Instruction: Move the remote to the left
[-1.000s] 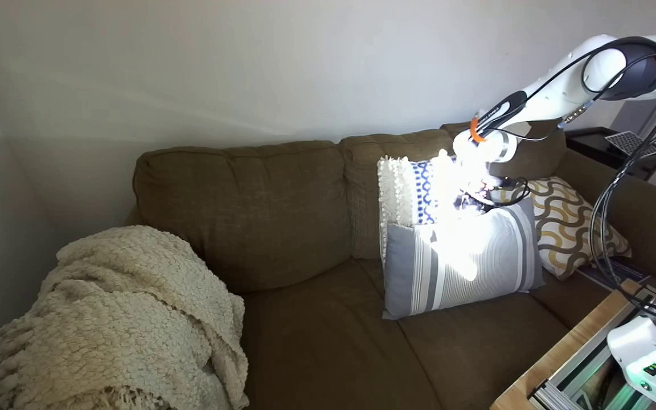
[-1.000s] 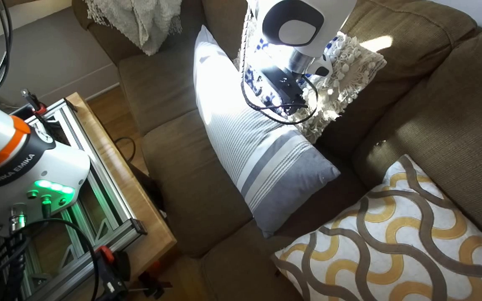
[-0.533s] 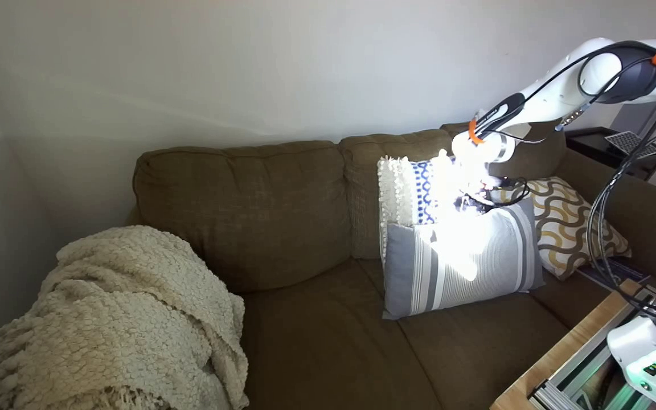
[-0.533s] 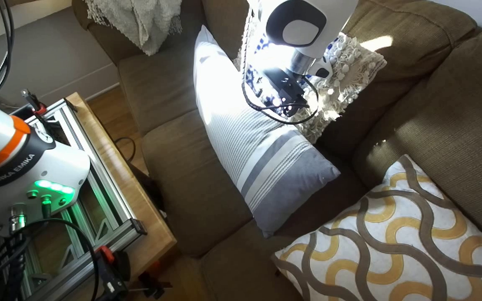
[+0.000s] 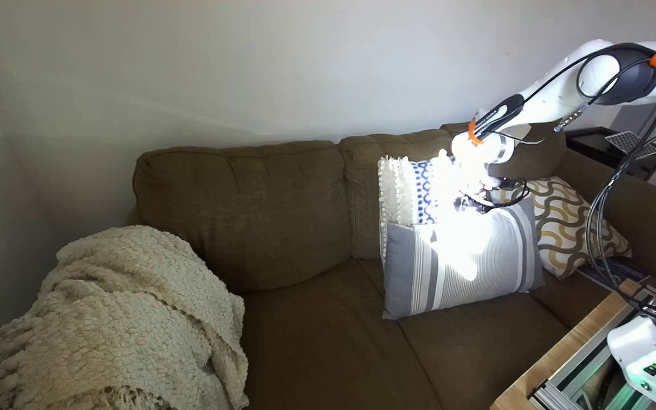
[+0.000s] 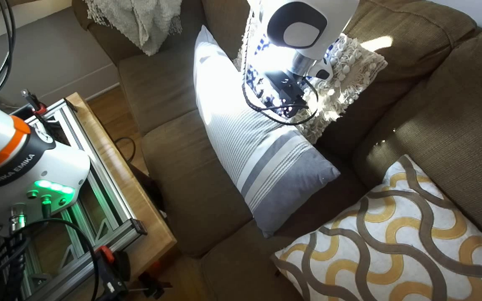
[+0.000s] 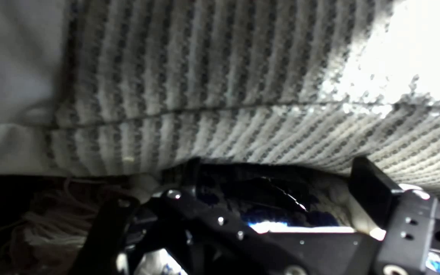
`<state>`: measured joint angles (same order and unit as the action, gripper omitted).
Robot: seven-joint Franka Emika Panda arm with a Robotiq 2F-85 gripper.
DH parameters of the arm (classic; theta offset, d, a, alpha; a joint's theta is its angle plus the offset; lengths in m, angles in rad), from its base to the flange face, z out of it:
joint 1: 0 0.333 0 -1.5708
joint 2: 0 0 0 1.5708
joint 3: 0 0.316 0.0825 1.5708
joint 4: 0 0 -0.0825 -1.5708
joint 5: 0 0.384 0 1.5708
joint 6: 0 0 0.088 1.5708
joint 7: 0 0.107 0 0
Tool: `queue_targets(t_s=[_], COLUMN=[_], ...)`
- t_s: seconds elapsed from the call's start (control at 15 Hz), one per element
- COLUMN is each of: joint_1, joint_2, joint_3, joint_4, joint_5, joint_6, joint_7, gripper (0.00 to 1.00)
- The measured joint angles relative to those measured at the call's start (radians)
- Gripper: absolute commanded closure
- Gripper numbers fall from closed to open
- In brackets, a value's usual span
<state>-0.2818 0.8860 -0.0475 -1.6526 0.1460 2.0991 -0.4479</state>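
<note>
Hung wide in a gap

Held the tool with fingers well apart at the far edge of the striped lumbar pillow, on the near side of the fringed blue-and-white pillow. Showed between the fingers, in the wrist view, a dark glossy shape, likely the remote, too dim to confirm. Showed a wave-patterned pillow at right in both exterior views.

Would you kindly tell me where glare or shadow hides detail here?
In both exterior views, glare bleaches part of the striped pillow; in the wrist view, the upper right burns out white, and the space inside the open claw is mostly dark.
</note>
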Motion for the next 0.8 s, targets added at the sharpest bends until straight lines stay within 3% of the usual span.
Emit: queue_targets(t_s=[0.33, 0.4, 0.8], joint_1=[0.000, -0.001, -0.002], joint_2=[0.006, 0.007, 0.005], joint_3=[0.000, 0.000, 0.000], joint_4=[0.004, 0.004, 0.006], joint_5=[0.000, 0.000, 0.000], joint_6=[0.000, 0.000, 0.000], joint_7=[0.004, 0.004, 0.005], gripper=[0.71, 0.75, 0.75])
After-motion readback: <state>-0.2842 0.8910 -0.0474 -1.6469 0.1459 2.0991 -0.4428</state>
